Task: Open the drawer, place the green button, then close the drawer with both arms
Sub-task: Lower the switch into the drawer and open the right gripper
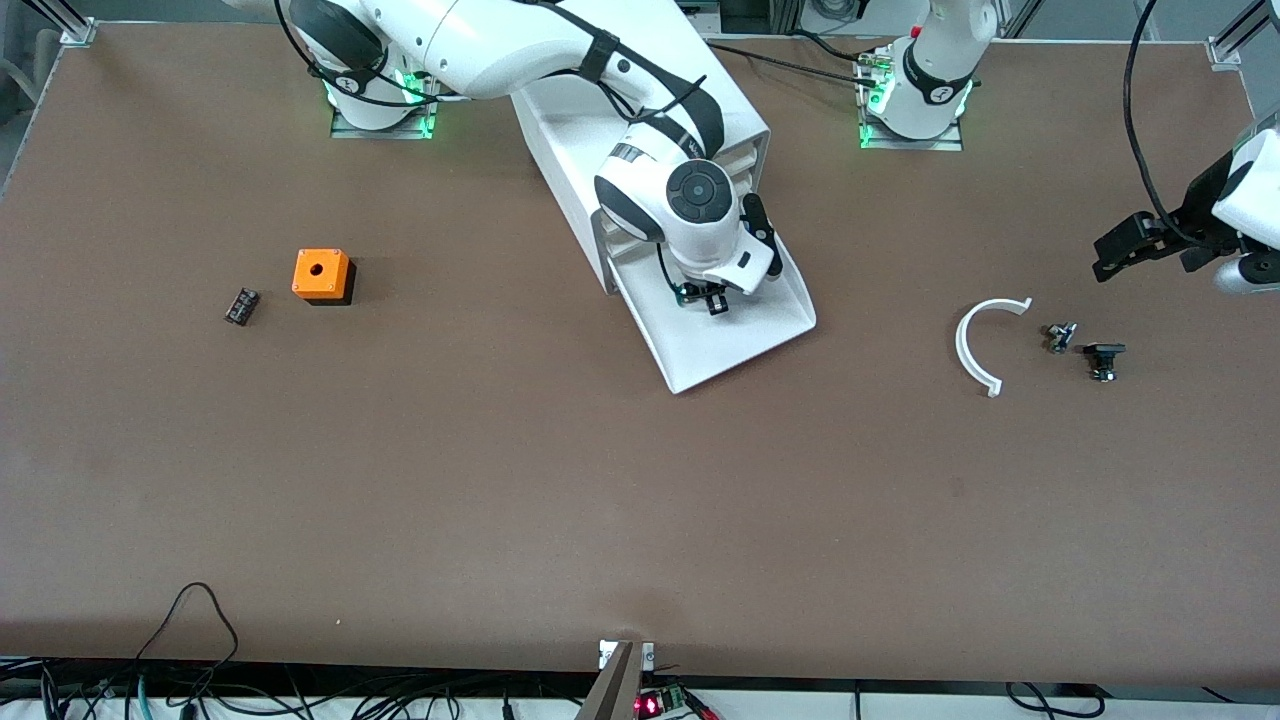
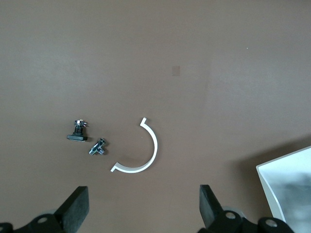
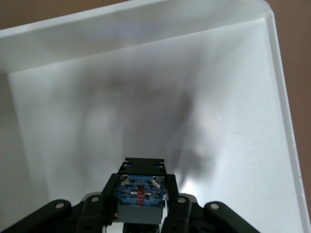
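Now the button [image 3: 139, 194] is sitting between the fingers of the right claw [image 1: 712, 298], which is grasping it just over the floor of the drawer [image 1: 745, 335]. That drawer is standing pulled out from the white cabinet [image 1: 600, 140]. Well apart, the left claw [image 1: 1135, 245] is hovering released over the worktop [image 1: 560, 500] at the left arm's end, above a white curved piece [image 1: 975, 350] and two small dark parts [image 1: 1085, 345].
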Tool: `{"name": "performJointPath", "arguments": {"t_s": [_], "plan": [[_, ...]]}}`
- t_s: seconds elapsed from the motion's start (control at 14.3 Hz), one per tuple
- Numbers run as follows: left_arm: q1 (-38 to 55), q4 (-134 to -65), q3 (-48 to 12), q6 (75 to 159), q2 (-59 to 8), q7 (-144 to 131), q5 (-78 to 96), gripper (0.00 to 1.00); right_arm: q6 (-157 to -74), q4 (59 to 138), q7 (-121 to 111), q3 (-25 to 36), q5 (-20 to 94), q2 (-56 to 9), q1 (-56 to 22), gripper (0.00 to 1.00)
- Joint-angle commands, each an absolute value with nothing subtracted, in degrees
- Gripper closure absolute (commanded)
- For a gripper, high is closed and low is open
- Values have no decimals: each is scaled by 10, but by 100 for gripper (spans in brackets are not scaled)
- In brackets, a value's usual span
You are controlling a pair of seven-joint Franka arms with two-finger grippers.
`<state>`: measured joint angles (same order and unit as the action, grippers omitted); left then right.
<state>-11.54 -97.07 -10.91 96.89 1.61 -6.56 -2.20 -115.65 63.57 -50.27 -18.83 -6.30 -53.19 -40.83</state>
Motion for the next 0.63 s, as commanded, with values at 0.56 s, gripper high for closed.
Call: {"name": "performJointPath", "arguments": {"t_s": [0.56], "plan": [[-95,-967,-135,1019,-29,-87,-18,0,-1117,606,-313,-174,-51,-435,-343,0]]}}
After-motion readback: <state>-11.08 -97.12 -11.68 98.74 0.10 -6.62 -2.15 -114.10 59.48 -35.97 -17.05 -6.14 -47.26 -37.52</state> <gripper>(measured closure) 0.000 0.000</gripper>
